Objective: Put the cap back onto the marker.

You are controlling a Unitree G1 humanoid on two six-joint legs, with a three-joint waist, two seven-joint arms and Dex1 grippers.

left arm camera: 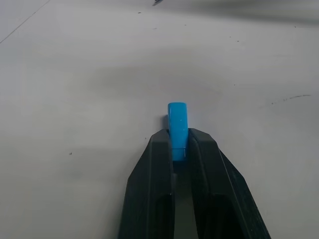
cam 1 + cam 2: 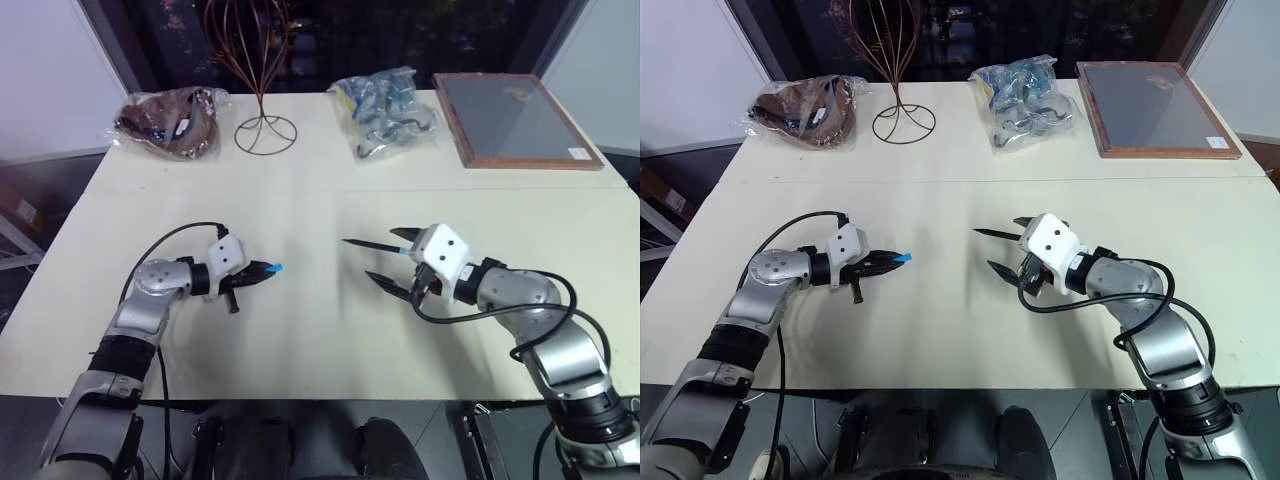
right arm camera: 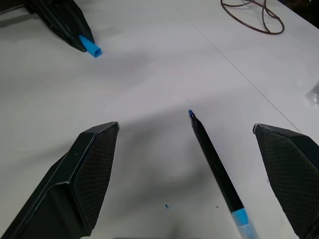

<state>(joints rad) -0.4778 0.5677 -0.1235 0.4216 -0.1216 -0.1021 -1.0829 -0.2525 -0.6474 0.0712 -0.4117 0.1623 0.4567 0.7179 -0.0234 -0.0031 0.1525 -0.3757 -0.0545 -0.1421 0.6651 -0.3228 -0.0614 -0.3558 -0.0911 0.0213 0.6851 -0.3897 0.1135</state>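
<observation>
Left pincer [image 1: 178, 149] pinched tight on the tiny bright blue plastic cylinder cap [image 1: 178, 127], half of it sticking out past the fingertips, just over the cream table [image 2: 320, 330]. Right pincer [image 3: 199, 134] spread wide; the thin black pen-like marker [image 3: 212, 162] with pointed tip and light-blue band lies between its fingers, tip aimed toward the cap, well apart.
</observation>
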